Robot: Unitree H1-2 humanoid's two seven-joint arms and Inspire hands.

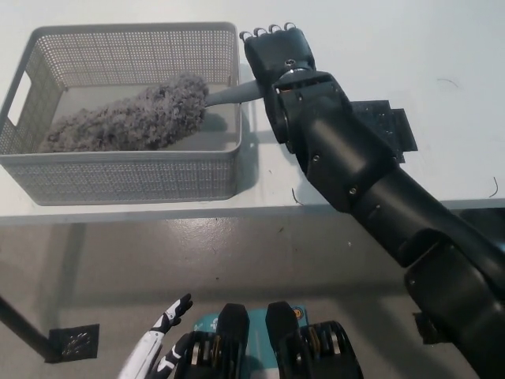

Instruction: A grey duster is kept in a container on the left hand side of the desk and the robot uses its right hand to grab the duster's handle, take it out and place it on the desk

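I see my black right hand over the thin grey handle of the fluffy grey duster; its back hides the palm, so I cannot tell if it grasps. The duster lies in the grey perforated plastic container on the white table. My white left hand, fingers apart, hangs low, partly cut off.

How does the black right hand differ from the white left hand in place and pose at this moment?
The right hand is raised over the desk, above the duster's handle beside the basket; the left hand hangs low, below the desk edge, near the floor. The right hand shows its back with fingers curled down; the left hand's fingers are spread, holding nothing. The right hand is black, the left white. Whether the right hand already grips the handle is hidden.
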